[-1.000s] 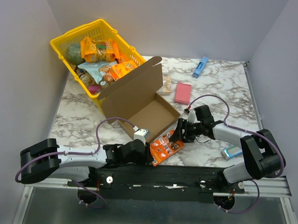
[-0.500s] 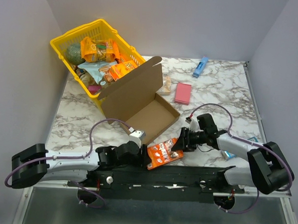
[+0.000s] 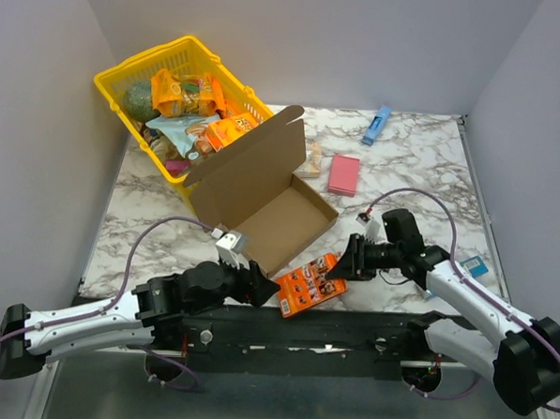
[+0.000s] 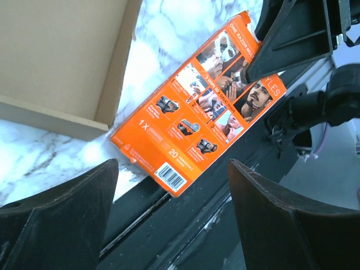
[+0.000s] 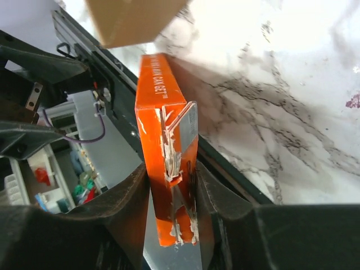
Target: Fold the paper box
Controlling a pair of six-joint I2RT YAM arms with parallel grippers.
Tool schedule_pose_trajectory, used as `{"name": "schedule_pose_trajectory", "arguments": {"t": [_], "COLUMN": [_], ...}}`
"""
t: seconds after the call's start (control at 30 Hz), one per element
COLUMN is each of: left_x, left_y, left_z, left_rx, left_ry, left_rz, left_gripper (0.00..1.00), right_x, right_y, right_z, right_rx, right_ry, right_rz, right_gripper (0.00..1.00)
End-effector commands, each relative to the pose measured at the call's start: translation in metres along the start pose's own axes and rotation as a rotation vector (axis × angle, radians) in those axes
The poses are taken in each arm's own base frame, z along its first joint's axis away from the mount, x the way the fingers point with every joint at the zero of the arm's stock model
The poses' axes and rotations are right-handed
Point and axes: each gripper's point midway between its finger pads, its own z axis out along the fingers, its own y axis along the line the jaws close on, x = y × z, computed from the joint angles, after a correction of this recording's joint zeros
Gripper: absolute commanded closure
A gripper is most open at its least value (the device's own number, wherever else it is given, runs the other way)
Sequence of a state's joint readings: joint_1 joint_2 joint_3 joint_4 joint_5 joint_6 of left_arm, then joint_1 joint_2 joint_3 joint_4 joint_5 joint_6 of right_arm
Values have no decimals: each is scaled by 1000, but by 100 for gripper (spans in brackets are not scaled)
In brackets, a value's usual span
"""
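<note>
The paper box (image 3: 262,185) is a brown cardboard mailer, its tray open and its lid raised against the basket. A tray corner shows in the left wrist view (image 4: 62,56) and the right wrist view (image 5: 129,19). My right gripper (image 3: 350,262) is shut on one end of a small orange printed box (image 3: 309,284), by the box's near right corner; the grip shows in the right wrist view (image 5: 171,208). My left gripper (image 3: 255,285) is open and empty, just left of the orange box (image 4: 199,118), over the table's front rail (image 4: 171,225).
A yellow basket (image 3: 142,71) full of snack packs stands at the back left, touching the box's lid. A pink pad (image 3: 344,174), a blue marker (image 3: 376,125) and a small tan item (image 3: 313,160) lie behind. A small blue-white item (image 3: 472,267) lies at the right.
My left arm has drawn back to the left, away from the orange box. My right arm has swung its elbow down and right, and its gripper has closed on the orange box, which shifted slightly toward the front edge.
</note>
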State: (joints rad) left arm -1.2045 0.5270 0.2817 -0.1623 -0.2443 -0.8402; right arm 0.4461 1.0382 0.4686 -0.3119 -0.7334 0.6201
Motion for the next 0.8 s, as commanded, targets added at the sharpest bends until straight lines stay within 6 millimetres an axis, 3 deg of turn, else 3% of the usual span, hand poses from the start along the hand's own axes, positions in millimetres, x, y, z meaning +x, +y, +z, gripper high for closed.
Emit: {"name": "schedule_pose_trajectory", "arguments": {"t": [0.0, 0.13, 0.3, 0.5, 0.63, 0.7, 0.77], "left_x": [-37, -60, -92, -116, -122, -134, -144], "left_y": [13, 15, 10, 18, 23, 19, 5], "left_z": [-21, -28, -37, -49, -52, -51, -45], "left_rx": [-103, -149, -188, -254, -275, -258, -207], "left_ry": [-103, -140, -185, -228, -236, -260, -240], "left_rz": [70, 89, 126, 128, 132, 135, 141], "left_gripper": [12, 12, 12, 12, 12, 10, 10], "right_x": [-17, -30, -60, -104, -135, -145, -156], "right_y": [31, 54, 95, 127, 122, 107, 105], "right_z": [-22, -38, -58, -59, -41, -23, -14], "right_rx": [9, 1, -36, -68, -20, 12, 13], "right_ry": [-54, -92, -157, -208, -187, -141, -123], "right_rz": [-50, -90, -170, -256, -300, -285, -311], "right_gripper": [99, 99, 99, 99, 99, 99, 99]}}
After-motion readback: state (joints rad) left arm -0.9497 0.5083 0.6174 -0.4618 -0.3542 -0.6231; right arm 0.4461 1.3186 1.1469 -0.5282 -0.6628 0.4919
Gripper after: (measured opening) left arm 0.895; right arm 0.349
